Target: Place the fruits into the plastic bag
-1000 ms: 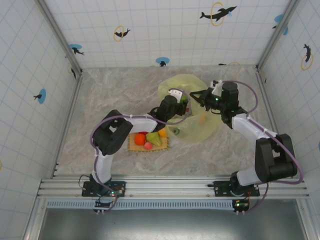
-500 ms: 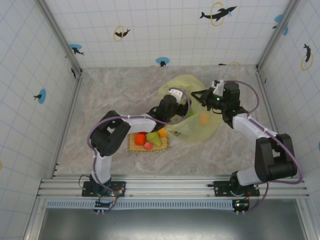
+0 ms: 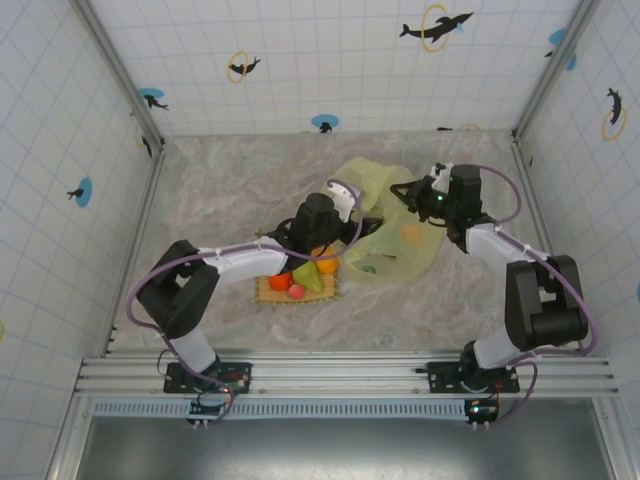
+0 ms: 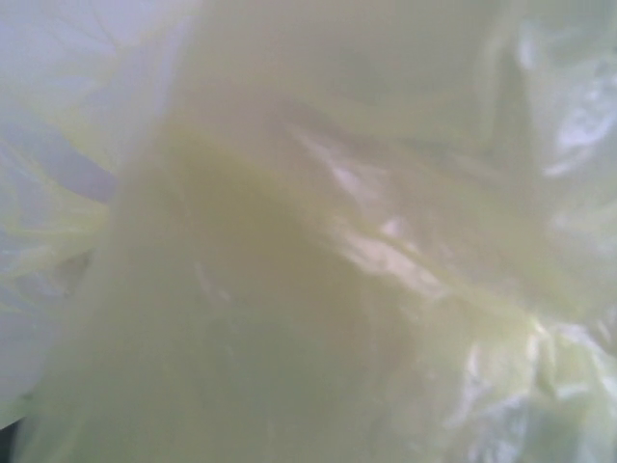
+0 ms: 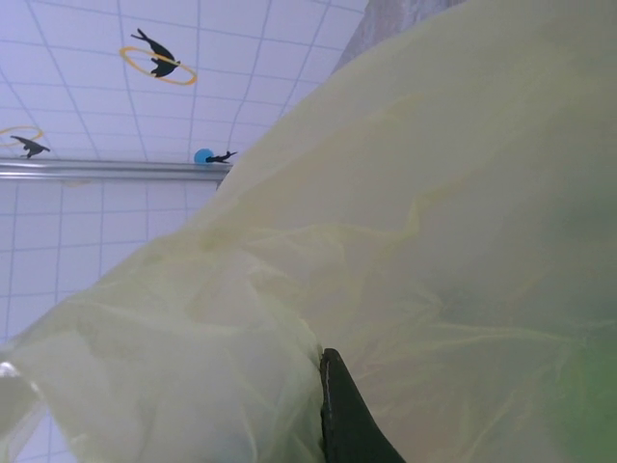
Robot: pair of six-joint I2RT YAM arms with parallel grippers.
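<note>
The bag [image 3: 395, 245] is spread on the counter [image 3: 230, 190], right of the middle, between the two hands. Its far edge is pinched in the right hand [image 3: 405, 192], which is closed on the film. In the right wrist view the crinkled yellow-green plastic [image 5: 415, 241] is seen bunched against one dark finger [image 5: 342, 415].

The left hand [image 3: 338, 200] is placed at the bag's left edge, just beyond the mat [image 3: 265, 296]. Its fingers are spread. In the left wrist view the bag's film [image 4: 318, 289] is pressed close to the lens and is blurred.

Through the film an orange fruit [image 3: 411, 235] can be made out inside the bag, near the right hand. A small green one [image 3: 370, 268] is seen at the bag's near edge.

Five fruits are left on the mat, near and to the left of the left hand. They are two red ones [image 3: 279, 281], a pink one [image 3: 296, 291], a green pear [image 3: 310, 278] and an orange one [image 3: 325, 265]. They lie close together, just beside the bag's left edge.
</note>
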